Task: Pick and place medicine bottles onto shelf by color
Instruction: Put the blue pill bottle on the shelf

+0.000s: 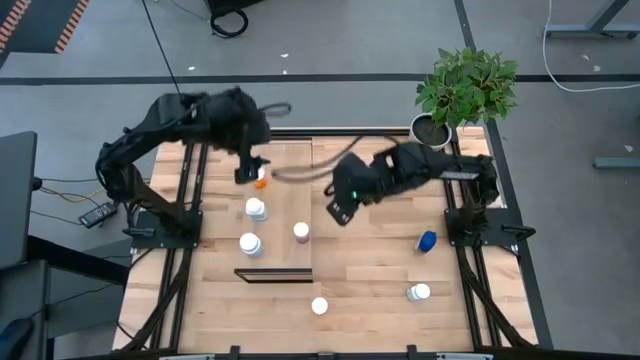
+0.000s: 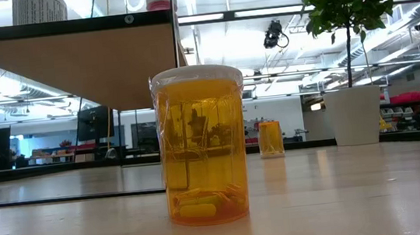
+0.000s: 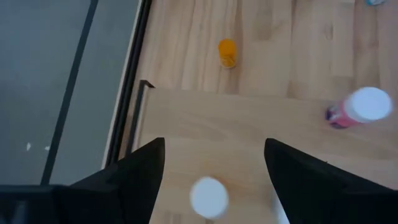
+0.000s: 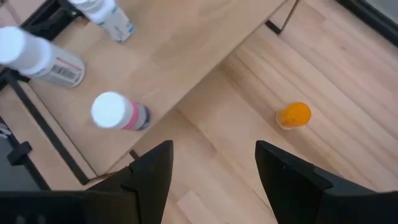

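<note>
Spanning the slatted table, the shelf carries 4 bottles; both grippers hover open, empty.

Four white-capped bottles stand on the shelf: two white-bodied ones, one pink-bodied one and one orange one. Four more bottles sit on the tabletop: one orange just beside the right gripper, one blue, and two white-capped. One potted plant stands beyond the right gripper. Two arms.
</note>
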Tool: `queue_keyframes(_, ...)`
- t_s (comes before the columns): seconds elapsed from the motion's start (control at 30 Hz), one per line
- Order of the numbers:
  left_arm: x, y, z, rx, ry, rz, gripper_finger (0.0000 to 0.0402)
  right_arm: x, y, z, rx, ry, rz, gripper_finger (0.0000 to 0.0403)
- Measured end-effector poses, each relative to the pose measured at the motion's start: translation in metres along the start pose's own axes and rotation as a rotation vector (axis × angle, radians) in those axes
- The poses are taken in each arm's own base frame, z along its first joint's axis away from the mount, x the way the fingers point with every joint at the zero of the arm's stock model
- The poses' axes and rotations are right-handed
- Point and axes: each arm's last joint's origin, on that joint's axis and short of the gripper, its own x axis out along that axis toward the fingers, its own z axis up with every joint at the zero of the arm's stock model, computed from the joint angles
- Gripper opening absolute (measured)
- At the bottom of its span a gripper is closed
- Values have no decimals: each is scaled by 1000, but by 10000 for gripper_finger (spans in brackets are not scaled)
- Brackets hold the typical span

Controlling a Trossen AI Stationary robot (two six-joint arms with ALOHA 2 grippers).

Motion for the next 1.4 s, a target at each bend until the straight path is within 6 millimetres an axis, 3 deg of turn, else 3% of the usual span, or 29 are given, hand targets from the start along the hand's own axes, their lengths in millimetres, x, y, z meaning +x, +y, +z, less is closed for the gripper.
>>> queue_keyframes(0.2, 18, 41, -8, -73, -44, -71, 279, 12, -30, 32, 43, 46, -1, 235)
queue_keyframes(0.4, 29, 62, -16, -159, -68, -133, 279, 23, -68, 61, 169, 113, 30, 235)
queue_keyframes(0.7, 20, 63, -21, -178, -77, -139, 270, 21, -57, 53, 156, 173, 101, 227)
queue_keyframes(0.87, 11, 62, -25, -186, -90, -128, 256, 5, -48, 40, 75, 170, 153, 220)
queue_keyframes(1.07, 7, 62, -25, -187, -119, -149, 242, -32, -66, 15, -34, 68, 107, 218)
queue_keyframes(1.23, 7, 62, -24, -183, -139, -145, 235, -19, -84, -35, -116, 208, 17, 218)
queue_keyframes(1.4, 7, 62, -22, -215, -147, -147, 233, -7, -99, -86, -45, 278, 21, 219)
